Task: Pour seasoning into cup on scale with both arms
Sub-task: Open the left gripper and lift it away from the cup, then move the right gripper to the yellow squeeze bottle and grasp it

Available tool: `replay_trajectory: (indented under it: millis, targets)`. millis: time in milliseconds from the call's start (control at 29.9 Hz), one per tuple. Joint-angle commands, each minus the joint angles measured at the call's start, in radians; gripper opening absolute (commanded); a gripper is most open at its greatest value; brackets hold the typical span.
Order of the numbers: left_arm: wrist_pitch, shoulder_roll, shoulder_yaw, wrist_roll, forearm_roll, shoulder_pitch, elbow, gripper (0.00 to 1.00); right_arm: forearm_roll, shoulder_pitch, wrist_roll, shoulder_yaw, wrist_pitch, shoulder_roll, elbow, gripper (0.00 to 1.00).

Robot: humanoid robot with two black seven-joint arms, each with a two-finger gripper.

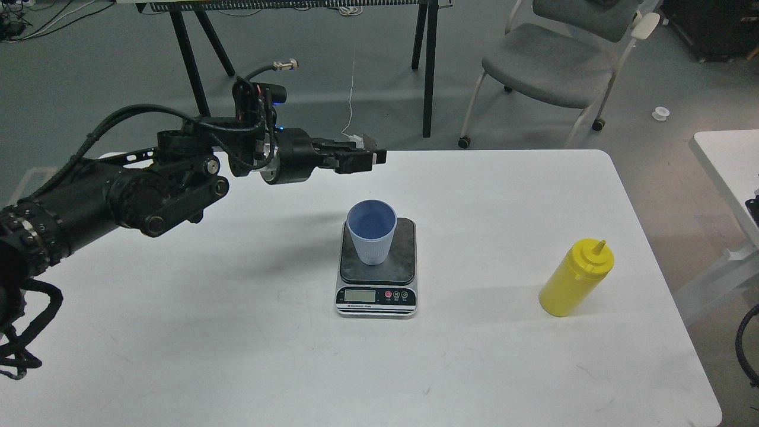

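The light blue ribbed cup (pixel 372 232) stands upright on the dark platform of the scale (pixel 377 296), near its middle. The yellow seasoning bottle (pixel 575 279) stands upright on the white table (pixel 237 332) at the right, well apart from the scale, with its nozzle pointing up. My left arm reaches in from the left. Its gripper (pixel 372 153) hovers above the table, behind and a little left of the cup, with nothing in it; its fingers are wide open. My right gripper is out of view.
The table's right edge lies just beyond the bottle. A grey chair (pixel 551 71) and black table legs (pixel 428 65) stand on the floor behind. Another white table's corner (pixel 729 160) is at the far right. A black cable loop (pixel 746 350) shows at the right edge.
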Motion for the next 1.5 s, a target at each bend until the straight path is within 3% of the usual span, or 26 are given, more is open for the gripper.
replay_trajectory:
  millis: [0, 334, 568, 735, 1036, 1203, 1470]
  targets:
    - [-0.008, 0.041, -0.014, -0.001, -0.262, -0.037, 0.0, 0.98, 0.002, -0.069, 0.001, 0.02, 0.0, -0.016, 0.079, 1.0]
    - [-0.083, 0.086, -0.287, 0.002, -0.944, -0.036, 0.023, 0.99, 0.011, -0.378, 0.002, 0.088, 0.0, -0.012, 0.343, 1.0]
    - [-0.114, 0.095, -0.326, 0.008, -1.171, 0.007, 0.107, 0.99, 0.014, -0.554, 0.004, 0.079, 0.0, 0.01, 0.521, 0.99]
    - [-0.146, 0.109, -0.326, 0.01, -1.268, 0.039, 0.118, 0.99, 0.002, -0.622, -0.001, 0.039, 0.0, 0.125, 0.602, 0.99]
    - [-0.146, 0.114, -0.326, 0.01, -1.269, 0.047, 0.118, 0.99, -0.03, -0.602, 0.002, -0.078, 0.0, 0.306, 0.596, 0.99]
    - [-0.146, 0.114, -0.324, 0.01, -1.269, 0.049, 0.118, 0.99, -0.047, -0.529, 0.002, -0.081, 0.0, 0.393, 0.505, 0.99]
    - [-0.145, 0.114, -0.324, 0.011, -1.268, 0.049, 0.118, 0.99, -0.047, -0.459, 0.002, -0.098, 0.0, 0.427, 0.462, 0.99]
